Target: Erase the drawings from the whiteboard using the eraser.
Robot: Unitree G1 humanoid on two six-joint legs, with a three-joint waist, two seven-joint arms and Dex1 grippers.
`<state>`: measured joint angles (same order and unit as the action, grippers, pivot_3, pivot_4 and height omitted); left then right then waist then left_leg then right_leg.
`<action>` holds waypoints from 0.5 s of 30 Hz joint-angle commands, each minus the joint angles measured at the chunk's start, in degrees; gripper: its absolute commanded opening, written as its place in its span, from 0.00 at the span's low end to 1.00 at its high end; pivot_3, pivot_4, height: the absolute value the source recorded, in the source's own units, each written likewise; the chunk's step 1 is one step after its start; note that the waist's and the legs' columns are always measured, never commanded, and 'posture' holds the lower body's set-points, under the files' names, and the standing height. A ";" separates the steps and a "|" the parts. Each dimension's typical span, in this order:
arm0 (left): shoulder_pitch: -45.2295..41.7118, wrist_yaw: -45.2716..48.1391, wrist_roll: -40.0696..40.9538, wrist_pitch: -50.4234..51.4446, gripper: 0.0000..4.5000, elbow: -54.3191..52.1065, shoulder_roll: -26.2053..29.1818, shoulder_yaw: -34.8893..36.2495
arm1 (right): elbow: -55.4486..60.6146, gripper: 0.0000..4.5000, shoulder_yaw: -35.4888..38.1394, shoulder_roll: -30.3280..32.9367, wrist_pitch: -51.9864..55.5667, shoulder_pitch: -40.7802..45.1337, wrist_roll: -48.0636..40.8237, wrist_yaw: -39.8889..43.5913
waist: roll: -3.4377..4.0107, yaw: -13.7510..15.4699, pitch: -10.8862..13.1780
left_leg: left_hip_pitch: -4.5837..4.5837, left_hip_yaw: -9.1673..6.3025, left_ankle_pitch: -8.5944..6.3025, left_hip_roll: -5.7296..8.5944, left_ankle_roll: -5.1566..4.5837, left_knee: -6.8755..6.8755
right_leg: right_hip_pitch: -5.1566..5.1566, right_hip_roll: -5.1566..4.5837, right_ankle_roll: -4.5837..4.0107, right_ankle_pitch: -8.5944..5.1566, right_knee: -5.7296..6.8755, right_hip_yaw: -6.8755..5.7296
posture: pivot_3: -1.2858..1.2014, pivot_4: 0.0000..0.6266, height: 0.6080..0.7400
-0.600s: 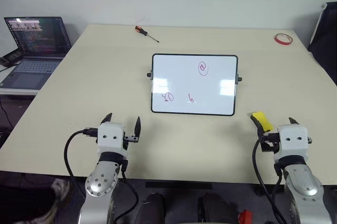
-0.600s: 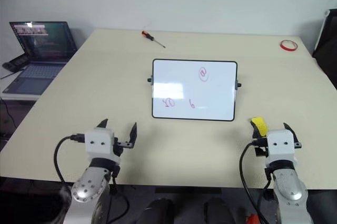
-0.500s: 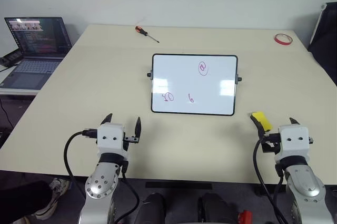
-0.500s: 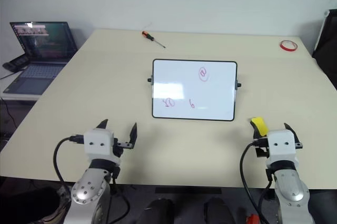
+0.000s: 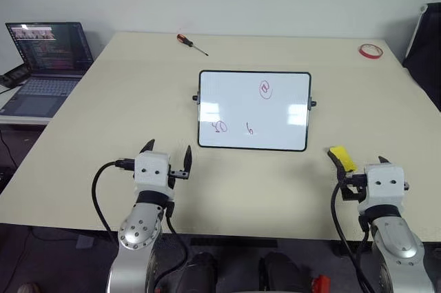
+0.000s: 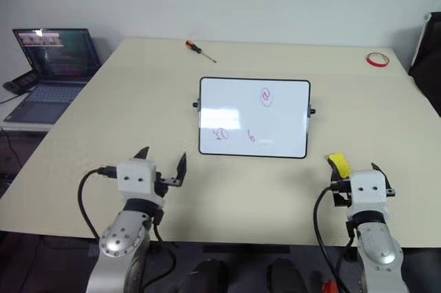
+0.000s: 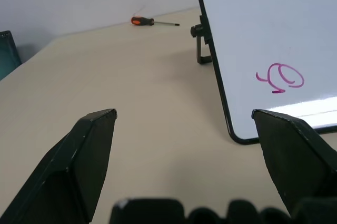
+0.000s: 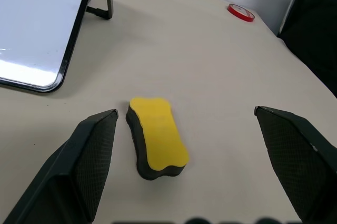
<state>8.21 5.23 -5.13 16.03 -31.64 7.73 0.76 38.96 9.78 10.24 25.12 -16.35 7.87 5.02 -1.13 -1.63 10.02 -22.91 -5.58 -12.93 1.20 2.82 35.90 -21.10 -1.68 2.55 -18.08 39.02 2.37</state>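
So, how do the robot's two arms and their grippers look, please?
Both arms look alike: a rounded silver-grey forearm, a black wrist ring, then a white boxy housing. Each gripper, the left gripper and the right gripper, has two black pointed fingers; the right ones have a fine textured surface. A black cable loops beside each forearm.

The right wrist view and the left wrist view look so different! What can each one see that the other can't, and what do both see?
The right wrist view has the yellow eraser lying between the open right gripper fingers, plus the red tape ring. The left wrist view has the red-handled screwdriver and a looped pink drawing, framed by the open left gripper. Both see the whiteboard standing on the beige table.
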 commanded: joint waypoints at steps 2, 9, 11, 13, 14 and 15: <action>-1.66 0.07 0.42 -1.00 1.00 -0.57 0.85 1.39 | 0.87 0.99 -0.32 -0.78 -1.49 0.82 0.56 -1.48 | 0.01 -0.01 -0.01 | 0.01 -0.01 0.00 -0.01 0.00 0.00 | 0.00 0.01 -0.01 0.00 0.00 -0.01 | 0.52 0.24 1.00; -3.25 0.38 0.14 -0.67 1.00 0.07 0.56 -0.65 | 0.44 0.99 1.69 -0.29 -1.89 1.56 -0.65 -1.51 | 0.00 0.05 -0.01 | 0.00 -0.03 0.00 0.01 0.00 0.00 | 0.01 -0.01 -0.01 0.01 0.00 -0.02 | 0.52 0.24 1.00; -3.30 0.61 0.47 -0.93 1.00 0.44 0.84 -0.43 | -0.36 0.99 2.21 -0.27 -2.41 1.55 -0.94 -1.56 | -0.01 0.05 -0.01 | 0.00 -0.02 0.00 0.01 0.00 -0.01 | 0.01 -0.01 -0.01 0.01 0.00 -0.01 | 0.52 0.24 1.00; -4.47 1.26 1.22 -1.29 1.00 1.59 1.37 0.10 | -1.44 0.99 2.54 -0.12 -2.08 2.50 -1.88 -1.03 | 0.00 0.03 -0.01 | 0.00 0.00 0.00 0.01 0.00 0.00 | 0.01 -0.01 -0.01 0.01 0.00 0.00 | 0.52 0.24 1.00; -5.42 1.82 1.86 -1.42 1.00 2.28 1.74 0.54 | -2.06 0.99 2.57 0.29 -1.40 3.14 -2.42 -0.34 | 0.00 0.03 -0.01 | 0.01 -0.01 0.00 0.02 0.00 0.00 | 0.01 -0.01 -0.01 0.01 0.00 0.00 | 0.52 0.24 1.00; -6.40 2.57 2.62 -1.53 1.00 3.02 2.12 0.91 | -2.60 0.99 2.72 0.81 -0.57 3.67 -2.68 0.14 | 0.00 0.02 -0.01 | 0.01 -0.01 0.00 0.01 0.00 0.01 | 0.02 0.00 -0.01 0.01 0.01 -0.02 | 0.52 0.24 1.00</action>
<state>3.20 6.80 -4.13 15.79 -28.27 9.18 0.82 35.63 11.52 10.34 24.32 -13.64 5.96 4.37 -1.14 -1.62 10.02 -22.89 -5.58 -12.93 1.21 2.82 35.91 -21.09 -1.66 2.53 -18.06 39.04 2.36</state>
